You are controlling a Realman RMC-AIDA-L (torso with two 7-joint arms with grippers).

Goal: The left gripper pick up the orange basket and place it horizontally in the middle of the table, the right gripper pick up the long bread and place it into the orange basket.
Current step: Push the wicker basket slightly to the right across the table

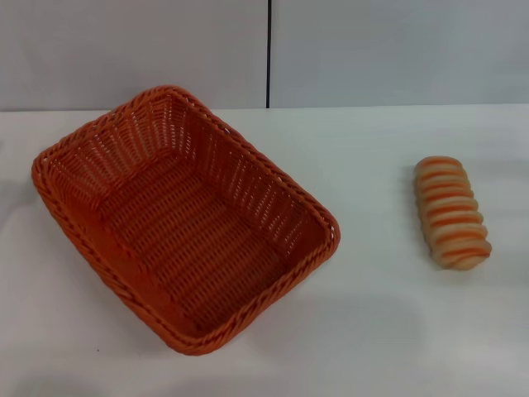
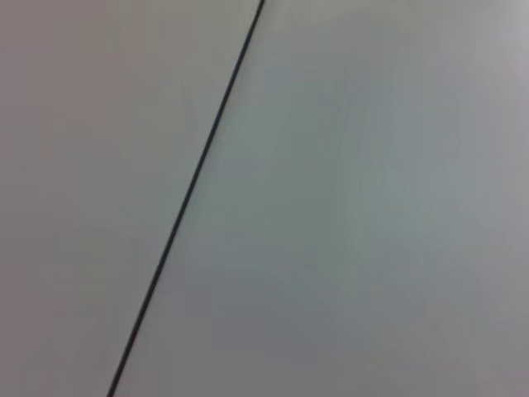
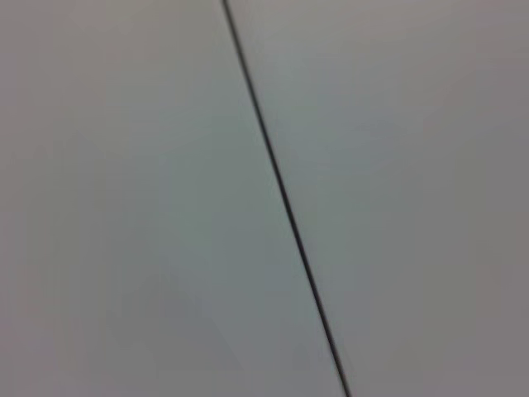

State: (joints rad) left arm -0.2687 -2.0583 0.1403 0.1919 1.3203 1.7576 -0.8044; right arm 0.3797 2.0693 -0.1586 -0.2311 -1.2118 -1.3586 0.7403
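Nothing is begun: the large orange woven wicker basket sits askew on the white counter, the striped oblong bread well apart (neither arm's fingers show), so the left gripper must first reach its rim.

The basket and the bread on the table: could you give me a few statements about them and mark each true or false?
1. The orange basket sits skewed on the table, its sides at an angle to the table's edge. True.
2. The long bread lies inside the basket. False: it lies on the bare table, well apart from the basket, on the robot's right.
3. The basket is empty. True.
4. A gripper is holding the basket's rim. False: neither the left gripper nor the right gripper shows in any view.
5. The basket is upside down. False: it stands open side up.
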